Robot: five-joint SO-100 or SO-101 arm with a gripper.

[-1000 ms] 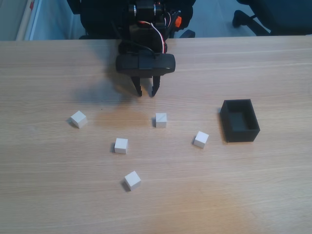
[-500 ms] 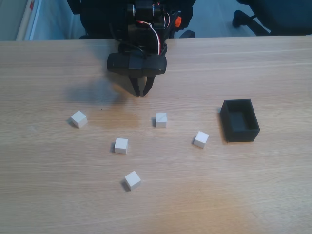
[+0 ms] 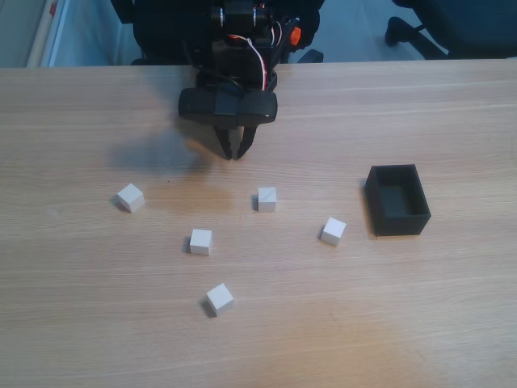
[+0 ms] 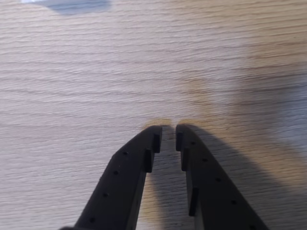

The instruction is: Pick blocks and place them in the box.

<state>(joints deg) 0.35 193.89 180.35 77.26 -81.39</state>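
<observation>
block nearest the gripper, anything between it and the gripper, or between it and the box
Nothing visible. In the fixed view the gripper hangs with jaws nearly closed over bare table, and the nearest block lies just below it in the picture. From there to the box the wood is bare; another block sits below that line.

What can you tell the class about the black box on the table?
The box is small, black, rectangular and open-topped, with thin matte walls that look like plastic. It stands upright on the wooden table, at the right in the fixed view. It looks empty. Nothing touches it; the nearest white block lies apart to its left.
</observation>
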